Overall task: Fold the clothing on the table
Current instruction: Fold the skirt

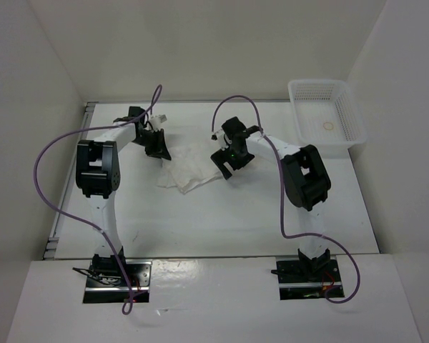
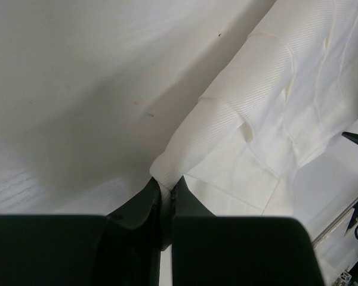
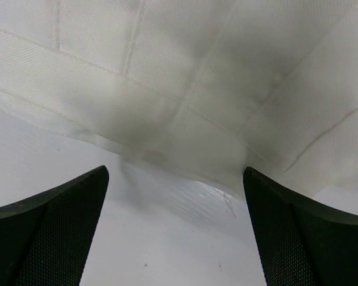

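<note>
- White pleated skirt (image 1: 196, 168) lies rumpled on the table (image 1: 222, 221), far of centre, between the two grippers and well left of the mesh basket (image 1: 300, 118).
- Left gripper (image 2: 166, 187): fingers pressed together, pinching a rolled corner of the skirt at its left end. The cloth runs away from the tips in a soft ridge.
- Right gripper (image 3: 174, 173): fingers spread wide and holding nothing, low over the skirt's right part. The hem edge crosses just ahead of the tips. Cannot tell whether they touch the cloth.
- Step in hand, as judged: get a second hold before any lift.
- To do it well: set the right fingers astride the hem and close on only a few layers. Raise both corners level and keep the span lightly taut so the pleats stay aligned.
- Risk: thin fabric may slip from a shallow pinch.
- Writing, brands, labels: none legible in any view.
</note>
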{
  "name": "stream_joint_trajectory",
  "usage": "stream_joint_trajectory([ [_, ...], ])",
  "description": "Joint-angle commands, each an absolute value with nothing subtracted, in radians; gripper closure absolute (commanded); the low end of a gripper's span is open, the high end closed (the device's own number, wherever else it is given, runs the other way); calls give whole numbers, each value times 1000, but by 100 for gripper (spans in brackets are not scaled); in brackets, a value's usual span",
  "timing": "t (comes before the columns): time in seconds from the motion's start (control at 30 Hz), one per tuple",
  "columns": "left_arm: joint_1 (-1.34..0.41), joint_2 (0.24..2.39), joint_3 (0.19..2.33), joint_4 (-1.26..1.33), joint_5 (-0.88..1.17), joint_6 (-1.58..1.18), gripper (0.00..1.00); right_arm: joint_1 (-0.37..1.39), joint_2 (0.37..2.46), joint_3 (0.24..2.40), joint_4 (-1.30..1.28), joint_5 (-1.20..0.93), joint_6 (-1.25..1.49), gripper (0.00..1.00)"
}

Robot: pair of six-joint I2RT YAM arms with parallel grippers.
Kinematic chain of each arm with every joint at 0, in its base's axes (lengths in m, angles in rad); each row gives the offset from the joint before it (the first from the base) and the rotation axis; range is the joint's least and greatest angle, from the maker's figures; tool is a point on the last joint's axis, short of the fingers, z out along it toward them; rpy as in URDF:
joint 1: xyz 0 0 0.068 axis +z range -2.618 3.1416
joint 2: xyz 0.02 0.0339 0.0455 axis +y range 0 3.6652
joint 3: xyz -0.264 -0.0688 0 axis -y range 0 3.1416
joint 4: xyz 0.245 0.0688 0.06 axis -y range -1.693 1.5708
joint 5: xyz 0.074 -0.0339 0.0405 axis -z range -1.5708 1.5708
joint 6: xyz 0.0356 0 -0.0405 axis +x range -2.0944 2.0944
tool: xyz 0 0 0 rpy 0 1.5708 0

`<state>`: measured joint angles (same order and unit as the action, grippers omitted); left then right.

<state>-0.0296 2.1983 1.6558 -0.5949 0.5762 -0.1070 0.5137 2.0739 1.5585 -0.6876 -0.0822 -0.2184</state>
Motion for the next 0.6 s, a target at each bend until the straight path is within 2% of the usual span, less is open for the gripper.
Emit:
stream_joint_trajectory([
  [0.0, -32, 2223, 1629, -615, 566, -80, 99, 525, 1981, 1569, -681, -32, -233, 3],
  [0.27, -41, 2212, 1522, -614, 566, -60, 99, 480, 1917, 1609, -702, -21, -242, 3],
  [0.5, -51, 2203, 1485, -632, 566, -17, 99, 113, 1960, 1718, -765, -434, -242, 3],
  [0.57, -51, 2203, 1474, -632, 577, -3, 99, 66, 1994, 1718, -765, -526, -258, 3],
])
